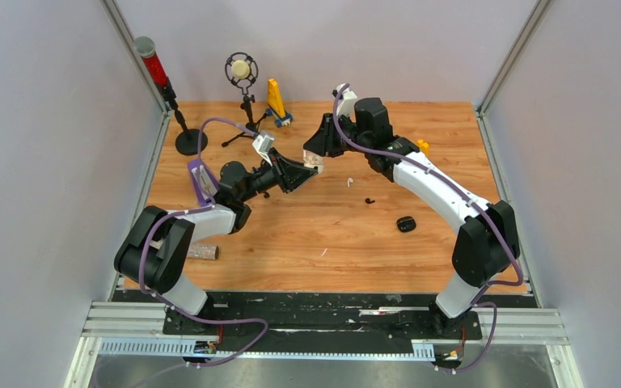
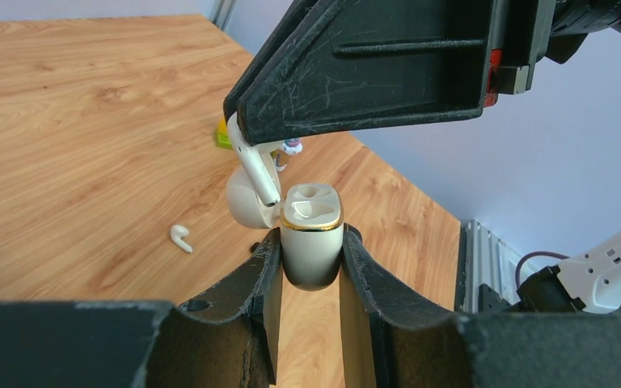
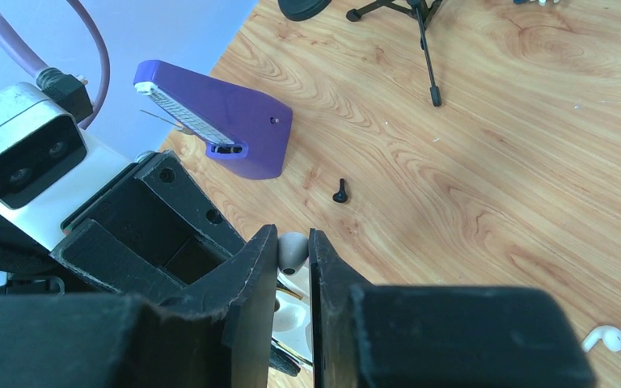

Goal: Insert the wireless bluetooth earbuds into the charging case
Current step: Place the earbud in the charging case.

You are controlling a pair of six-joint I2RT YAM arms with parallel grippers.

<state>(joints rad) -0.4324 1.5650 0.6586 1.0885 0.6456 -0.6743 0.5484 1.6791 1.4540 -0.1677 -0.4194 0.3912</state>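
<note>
Left gripper (image 2: 310, 242): fingers part-closed, clamped on both sides of the white charging case (image 2: 311, 222). The case sits upright between them, gold rim up and wells exposed. Its lid (image 2: 242, 202) is flipped open and hangs off the far-left side.

Right gripper (image 3: 292, 236): fingers nearly together, pinching what looks like a white earbud (image 2: 255, 166). The stem angles down with its tip right at the case rim, beside the lid. I can't tell whether it has entered a well. In the right wrist view only a small grey-white nub shows between the fingers, directly above the case.

Both grippers meet in mid-air over the far-centre of the table (image 1: 291, 259), which is a light wood-grain top.

- Loose on the wood: second white earbud (image 1: 349, 182), and a black earbud (image 1: 369, 200) near it.
- The black case (image 1: 406, 224) lies further toward the right arm.
- A thin white sliver (image 1: 322, 252) lies nearer the bases.

Pale grey walls enclose three sides, with aluminium posts in the far corners. A black plate and aluminium rails run along the near edge.

Far-left corner:
- microphone (image 1: 241, 71) on a tripod
- red-topped stand (image 1: 154, 63) on a round base
- yellow block (image 1: 276, 99)

A purple wedge (image 3: 218, 129) lies by the left arm.
</note>
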